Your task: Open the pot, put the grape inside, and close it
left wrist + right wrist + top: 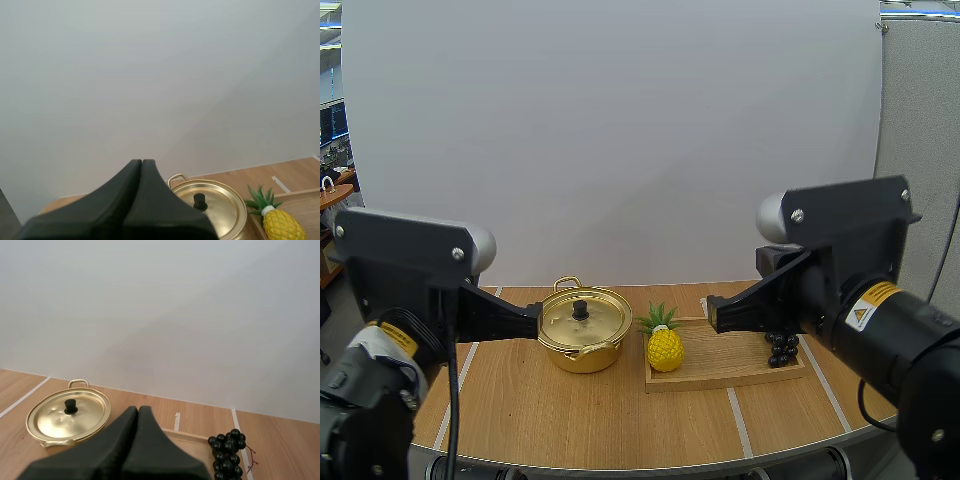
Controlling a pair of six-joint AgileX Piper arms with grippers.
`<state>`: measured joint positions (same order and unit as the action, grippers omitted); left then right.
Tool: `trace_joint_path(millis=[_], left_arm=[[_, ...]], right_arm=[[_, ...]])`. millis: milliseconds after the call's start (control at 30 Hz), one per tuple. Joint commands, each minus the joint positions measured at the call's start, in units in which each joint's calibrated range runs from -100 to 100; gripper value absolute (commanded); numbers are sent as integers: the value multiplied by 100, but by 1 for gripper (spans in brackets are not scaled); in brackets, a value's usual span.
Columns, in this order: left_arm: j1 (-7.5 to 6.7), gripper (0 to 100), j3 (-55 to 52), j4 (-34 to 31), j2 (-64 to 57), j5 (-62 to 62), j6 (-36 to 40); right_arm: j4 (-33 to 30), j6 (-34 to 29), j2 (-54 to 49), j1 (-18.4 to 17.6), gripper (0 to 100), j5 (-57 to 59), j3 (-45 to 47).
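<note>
High view, left half: gold pot (582,358) on the table (570,420), lid (595,325) seated, black knob (580,310) upright at its centre. Just right of it, a toy pineapple (665,350) at the left end of a wooden tray (720,372). At the tray's right end, the bunch of grapes (782,347), dark, lying on the wood, well apart from the pot.

Near the pot's left side, raised off the table, the left gripper (536,322), fingers pressed together into one wedge, holding nothing. Over the tray, between pineapple and grapes, the right gripper (712,313), fingers likewise closed tight on nothing.

Judging the lid: thin metal, stiff and light, probably slick across the polished dome. Best taken by the knob, pinched from above, as the only real purchase on it.

Judging the grapes: looks a light, knobbly cluster, likely loose enough to sag or swing if caught by a single berry. Better gripped across the thick upper part of the bunch, where the berries crowd closest, with gentle pressure.

Calls for opening both pairs of fingers before either grasp.
</note>
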<state>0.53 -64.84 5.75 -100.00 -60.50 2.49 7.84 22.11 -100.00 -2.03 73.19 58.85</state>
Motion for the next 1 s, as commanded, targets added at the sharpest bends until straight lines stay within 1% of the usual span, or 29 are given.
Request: trace_joint_path(millis=[0,133,167,400,500,633,700,800,967], left_arm=[[-3,0,398,-53,0,-1134,-14],[-3,0,684,-53,0,-2107,-14],[-3,0,737,-53,0,-2250,-14],[-3,0,750,-53,0,-2268,-23],[-3,0,750,0,28,-2212,-193],[-3,0,750,13,609,-2151,-229],[-3,0,750,13,1050,-1972,-257],[-3,0,762,37,1652,-1622,-366],[-3,0,762,112,2507,-1232,-465]], right_arm=[[-39,23,0,23,0,884,-346],[-39,23,0,23,0,2169,-595],[-39,23,0,23,0,2291,-610],[-39,23,0,23,0,2573,-628],[-39,23,70,23,0,2573,-628],[-39,23,525,23,0,2573,-628],[-75,-82,820,23,0,2573,-628],[-290,-263,1280,23,0,2399,-628],[-1037,-777,1891,23,0,2232,-628]])
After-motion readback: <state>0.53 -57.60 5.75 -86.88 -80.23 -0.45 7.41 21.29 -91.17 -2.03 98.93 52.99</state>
